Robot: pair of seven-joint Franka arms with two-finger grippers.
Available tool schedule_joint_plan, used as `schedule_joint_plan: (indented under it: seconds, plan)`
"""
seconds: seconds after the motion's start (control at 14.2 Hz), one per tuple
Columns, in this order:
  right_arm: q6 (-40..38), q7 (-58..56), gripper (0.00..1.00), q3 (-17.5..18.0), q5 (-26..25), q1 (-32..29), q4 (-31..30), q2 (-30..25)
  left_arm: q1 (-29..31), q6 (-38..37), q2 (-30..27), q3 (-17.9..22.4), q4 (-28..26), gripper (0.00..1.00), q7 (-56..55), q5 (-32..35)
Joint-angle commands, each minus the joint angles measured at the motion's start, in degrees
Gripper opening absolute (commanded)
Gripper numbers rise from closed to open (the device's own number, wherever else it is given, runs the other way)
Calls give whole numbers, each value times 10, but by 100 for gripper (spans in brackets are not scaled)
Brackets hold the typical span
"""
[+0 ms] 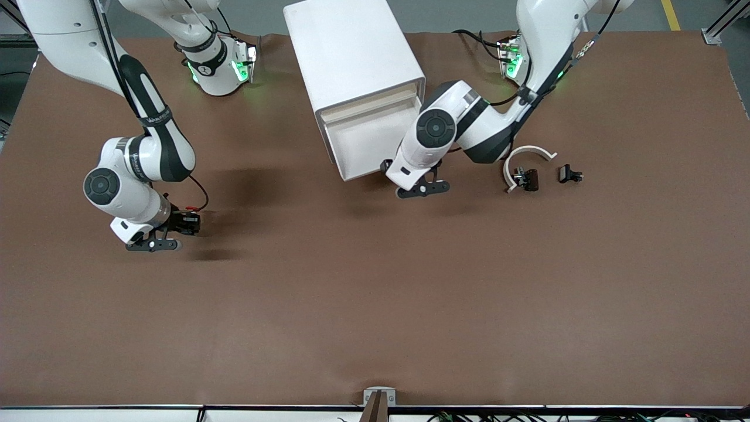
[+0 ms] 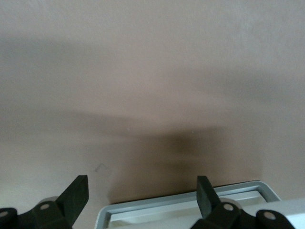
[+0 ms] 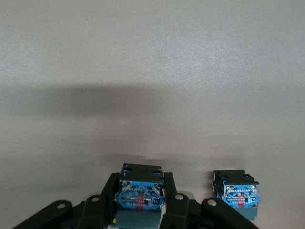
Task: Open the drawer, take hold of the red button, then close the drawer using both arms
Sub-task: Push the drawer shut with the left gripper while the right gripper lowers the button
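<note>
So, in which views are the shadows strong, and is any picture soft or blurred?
Front view: even light, soft dark shadows on the brown table under both arms. Left wrist view: soft overall, a broad dark shadow above the shallow white tray drawer and the left gripper. Right wrist view: sharper; the right gripper holds the blue-black blocky button, under a grey shadow band.

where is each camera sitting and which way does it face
Front view: high across the table, facing both arms' bases, the cabinet and its open drawer.
Left wrist view: on the left wrist, facing the table and the drawer's rim; open left end effector shows.
Right wrist view: on the right wrist, facing the table; right end effector grips the button.
Shared: front and left wrist views both show the drawer.
</note>
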Motion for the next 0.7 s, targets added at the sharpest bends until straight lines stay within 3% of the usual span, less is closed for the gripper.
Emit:
schedule_joint_plan:
  seconds: [0.0,0.42,0.63]
  plan:
    - [13,14,27,12,-8,-13,-8,0,-24,3,-1,-6,-2,100,-28,-10]
    - [30,14,33,12,-6,-13,-12,18,-46,-1,5,-38,-8,100,-34,-70]
    - [42,14,50,12,-6,-13,-13,24,-52,-1,16,-49,-11,100,-48,-70]
